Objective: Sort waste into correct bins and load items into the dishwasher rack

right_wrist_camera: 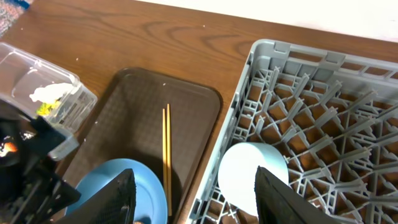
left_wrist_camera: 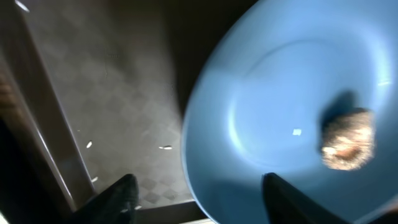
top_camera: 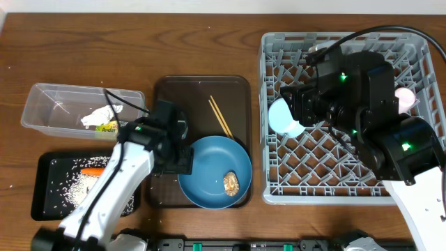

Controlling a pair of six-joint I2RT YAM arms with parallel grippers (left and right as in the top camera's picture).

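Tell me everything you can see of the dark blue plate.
The large dark blue plate is round, smooth and glossy, like glazed ceramic, with a shallow well and raised rim. It lies flat, right way up, in the near right corner of the brown serving tray. A brownish food lump sits on its right half. The left hand is open at its left rim, a finger on each side; contact cannot be told.
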